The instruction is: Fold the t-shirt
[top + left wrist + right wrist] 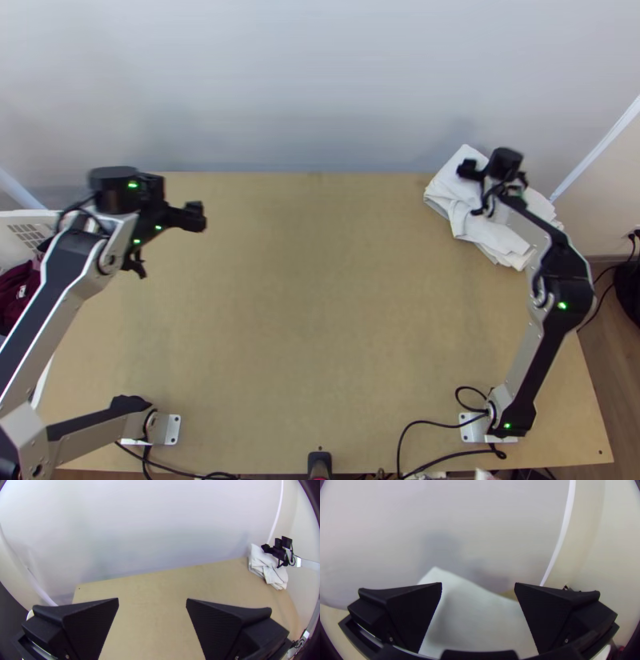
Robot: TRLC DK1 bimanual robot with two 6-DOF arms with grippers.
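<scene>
Top view:
- One tabletop (320,320), light wood, its far edge along a pale wall (312,88).
- One white cloth (480,228), probably the t-shirt, at the tabletop's far right corner: a loose heap in uneven folds, layered along its near side, one corner pointing towards the wall.
- One left pincer (168,242), black, above the far left part of the tabletop, well apart from the white cloth.
- One right pincer (474,190), black, at the far part of the white cloth; whether it touches the fabric cannot be told.
- One white basket (14,221) beside the tabletop's left side, dark maroon fabric (16,292) inside.
- Black cables (432,422), looped near the right arm's base.

Left wrist view:
- Left pincer (152,599), set wide, nothing held; tabletop visible between its fingers. The right pincer appears farther off, by the white cloth.

Right wrist view:
- Right pincer (478,584), set wide, nothing gripped; a smooth, pale expanse of the white cloth spans the gap, its peaked corner beyond the fingertips.
</scene>
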